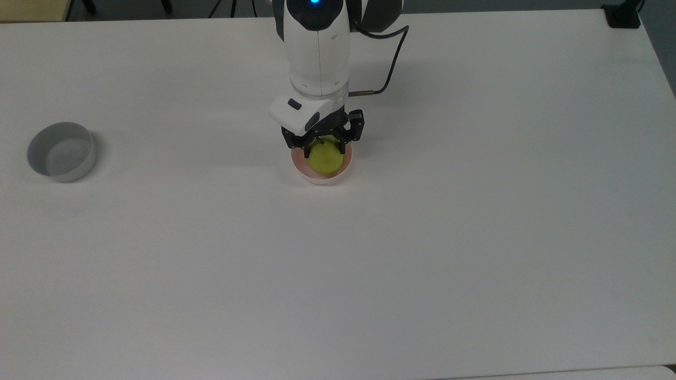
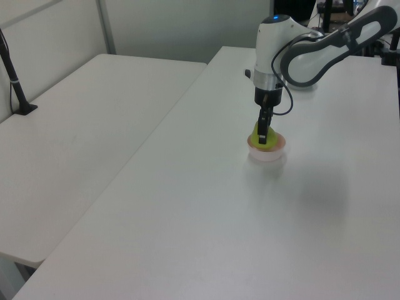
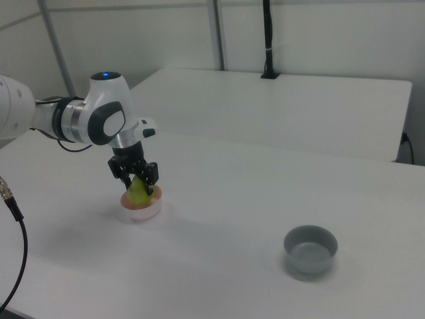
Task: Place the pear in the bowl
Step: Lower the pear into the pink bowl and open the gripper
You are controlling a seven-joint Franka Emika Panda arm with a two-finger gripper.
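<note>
- Pear (image 1: 324, 159) sits low inside the pale pink bowl (image 1: 305, 171), near the middle of the white surface (image 1: 422, 237); I see its yellow-green body ringed by the bowl's pink rim in the top view.
- My claw (image 1: 322, 145) is closed on the pear's upper part, its dark fingers (image 1: 299, 142) on either side of the fruit, pointing straight down from the white arm.
- In the left view, the pear (image 2: 263, 136) shows just above the rim of the bowl (image 2: 267, 153), with the claw (image 2: 263, 132) on it.
- In the right view, the pear (image 3: 139, 191) tapers up between the fingers, its base inside the bowl (image 3: 141, 211). I cannot tell whether it already rests on the bowl's floor.
- A grey straight-sided bowl (image 1: 61, 152) stands well apart, at the top view's left, and plays no part.
- I judge this to be the release step: the carry is over and the pear is in place.
- The next move calls for opening the claw gently, then lifting straight up so the fingers clear the rim without tipping the light bowl.
</note>
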